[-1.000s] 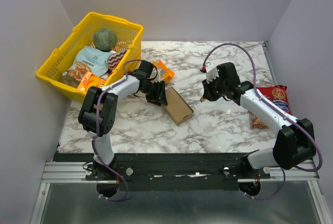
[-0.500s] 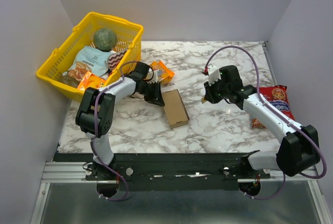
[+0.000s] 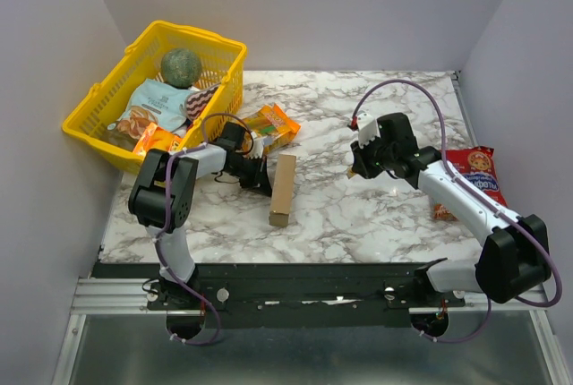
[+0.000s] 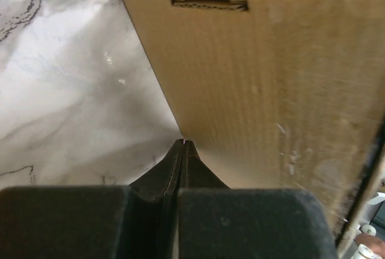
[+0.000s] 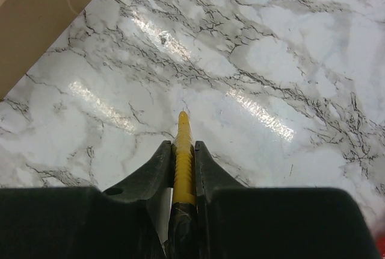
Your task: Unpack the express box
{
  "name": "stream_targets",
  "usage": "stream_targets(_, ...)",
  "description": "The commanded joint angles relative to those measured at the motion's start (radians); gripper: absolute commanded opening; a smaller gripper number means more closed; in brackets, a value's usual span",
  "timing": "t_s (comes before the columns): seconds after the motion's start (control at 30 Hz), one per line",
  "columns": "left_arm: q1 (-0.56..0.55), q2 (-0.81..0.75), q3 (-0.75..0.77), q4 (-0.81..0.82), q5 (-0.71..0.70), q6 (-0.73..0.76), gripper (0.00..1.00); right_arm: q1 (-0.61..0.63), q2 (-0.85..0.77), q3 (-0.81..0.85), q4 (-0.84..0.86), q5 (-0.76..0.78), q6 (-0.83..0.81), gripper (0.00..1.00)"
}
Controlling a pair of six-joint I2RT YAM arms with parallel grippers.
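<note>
The express box [image 3: 282, 190] stands on its long narrow edge on the marble bench [image 3: 376, 215], just off the middle toward 7 o'clock, its length running from 12 to 6; the left hand [image 3: 265, 179] lies low at the box's 9 o'clock side, its two fingers pressed together with nothing seen between them, tips right at the cardboard face in the left wrist view; the right hand [image 3: 352, 168] hangs at 2 o'clock of the box, well apart, clamped on a thin yellow tool [image 5: 182, 127] pointing down at the marble; an orange snack packet [image 3: 273, 125] lies at 12 o'clock of the box; a red snack bag [image 3: 479, 175] lies at the bench's 3 o'clock edge; a yellow basket [image 3: 98, 103] of snacks sits at 10 o'clock
</note>
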Motion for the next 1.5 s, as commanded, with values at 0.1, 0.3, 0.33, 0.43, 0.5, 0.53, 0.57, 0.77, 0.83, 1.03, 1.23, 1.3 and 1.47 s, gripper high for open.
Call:
stream_targets(0.1, 0.013, -0.003, 0.003, 0.014, -0.036, 0.034, 0.14, 0.003, 0.013, 0.017, 0.005, -0.03, -0.001, 0.0)
stream_targets(0.3, 0.014, -0.099, 0.091, -0.199, -0.239, 0.077, 0.44, 0.005, 0.019, 0.017, 0.002, -0.035, 0.002, 0.0)
stream_targets(0.33, 0.014, -0.113, 0.119, -0.225, -0.25, 0.077, 0.47, 0.005, 0.022, 0.018, -0.002, -0.033, 0.001, 0.0)
stream_targets(0.43, 0.014, -0.175, 0.165, -0.281, -0.316, 0.039, 0.58, 0.005, 0.037, 0.026, -0.004, -0.039, 0.002, 0.01)
stream_targets(0.5, 0.014, -0.208, 0.191, -0.291, -0.339, -0.003, 0.64, 0.005, 0.048, 0.032, -0.004, -0.048, 0.007, 0.01)
stream_targets(0.53, 0.013, -0.216, 0.223, -0.294, -0.34, -0.012, 0.65, 0.005, 0.054, 0.041, -0.001, -0.049, 0.008, 0.01)
stream_targets(0.57, 0.013, -0.222, 0.242, -0.302, -0.34, -0.024, 0.66, 0.005, 0.059, 0.046, -0.001, -0.053, 0.011, 0.0)
stream_targets(0.77, -0.016, -0.204, 0.368, -0.302, -0.308, -0.095, 0.99, 0.005, 0.088, 0.074, 0.004, -0.065, 0.019, 0.0)
stream_targets(0.83, -0.06, -0.176, 0.401, -0.307, -0.329, -0.106, 0.99, 0.005, 0.091, 0.078, 0.01, -0.065, 0.022, 0.0)
stream_targets(1.03, -0.176, -0.14, 0.426, -0.354, -0.487, -0.072, 0.99, 0.005, 0.094, 0.089, 0.01, -0.064, 0.021, 0.0)
stream_targets(1.23, -0.277, -0.115, 0.414, -0.415, -0.61, -0.04, 0.99, 0.003, 0.074, 0.064, 0.016, -0.062, 0.017, 0.0)
stream_targets(1.3, -0.282, -0.12, 0.408, -0.439, -0.636, -0.044, 0.99, 0.003, 0.063, 0.051, 0.016, -0.065, 0.019, 0.0)
stream_targets(1.47, -0.306, -0.117, 0.346, -0.448, -0.61, -0.037, 0.99, 0.005, 0.043, 0.021, 0.021, -0.07, 0.027, 0.01)
